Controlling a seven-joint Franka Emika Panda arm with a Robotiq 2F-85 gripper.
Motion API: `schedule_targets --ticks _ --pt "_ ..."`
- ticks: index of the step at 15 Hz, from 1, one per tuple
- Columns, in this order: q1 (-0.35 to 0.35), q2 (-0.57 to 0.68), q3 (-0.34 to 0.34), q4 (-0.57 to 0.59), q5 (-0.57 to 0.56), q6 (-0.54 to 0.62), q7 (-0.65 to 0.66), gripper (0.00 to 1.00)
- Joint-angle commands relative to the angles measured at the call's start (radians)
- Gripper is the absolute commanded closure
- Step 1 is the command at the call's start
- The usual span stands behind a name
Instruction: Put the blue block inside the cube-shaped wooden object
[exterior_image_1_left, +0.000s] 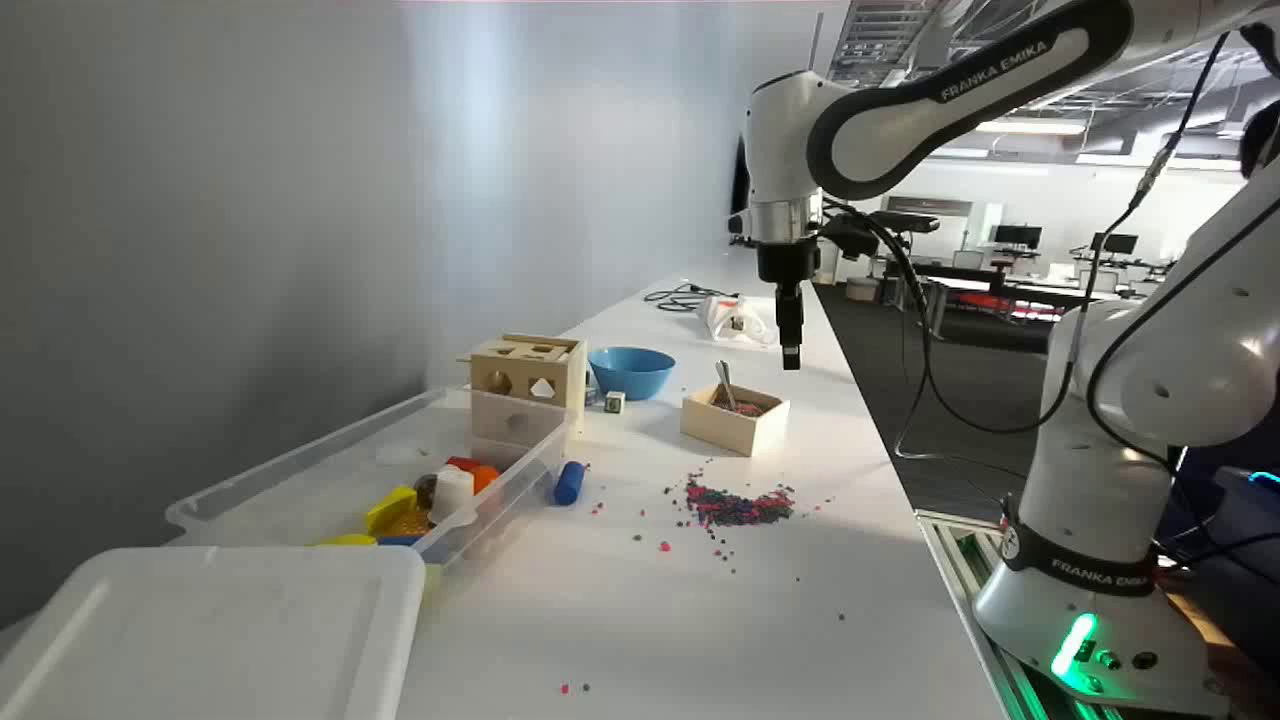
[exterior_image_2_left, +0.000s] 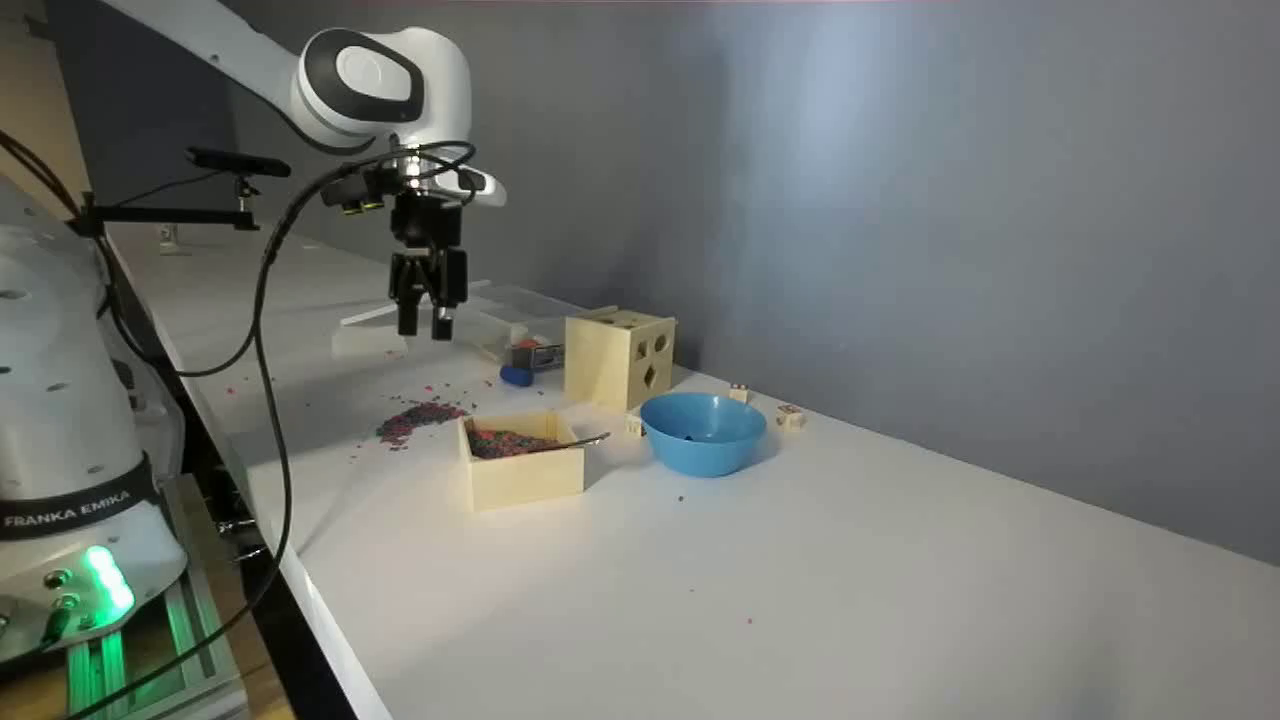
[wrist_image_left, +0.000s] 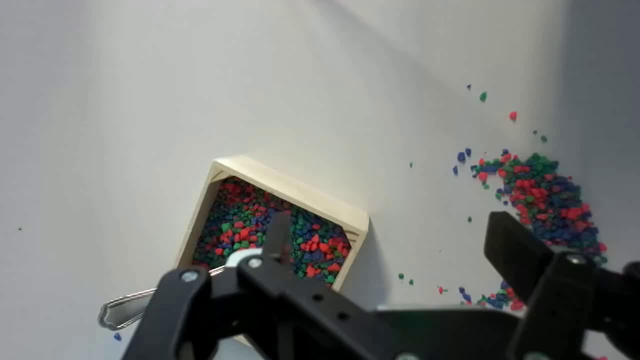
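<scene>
In an exterior view the claw (exterior_image_1_left: 791, 358) shows edge-on, its gap hidden; a clear bin (exterior_image_1_left: 500, 510) veils part of the wooden cube (exterior_image_1_left: 520, 370). The blue block (exterior_image_1_left: 569, 483) lies on the tabletop (exterior_image_1_left: 700, 630), well apart from the claw, lower and picture-left. In an exterior view the fingers (exterior_image_2_left: 407, 318) stand apart, the blue block small, lower and picture-right. In the wrist view the spread claw covers part of an open box (wrist_image_left: 300, 194) and a silver handle (wrist_image_left: 131, 305).
</scene>
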Motion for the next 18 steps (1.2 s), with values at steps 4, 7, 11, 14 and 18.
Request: schedule_targets --ticks 4,7,11,14,18 --pt "0.012 0.0 -0.01 0.001 -0.005 -0.003 0.005 0.0" --pt "0.012 0.0 -0.01 0.001 -0.005 -0.003 0.005 0.0" --pt "0.023 0.061 0.074 -0.019 0.079 0.139 0.346 0.0" --pt "0.035 0.125 0.134 -0.019 0.129 0.252 0.55 0.0" --pt "0.016 0.229 0.161 0.032 0.162 0.364 0.749 0.0"
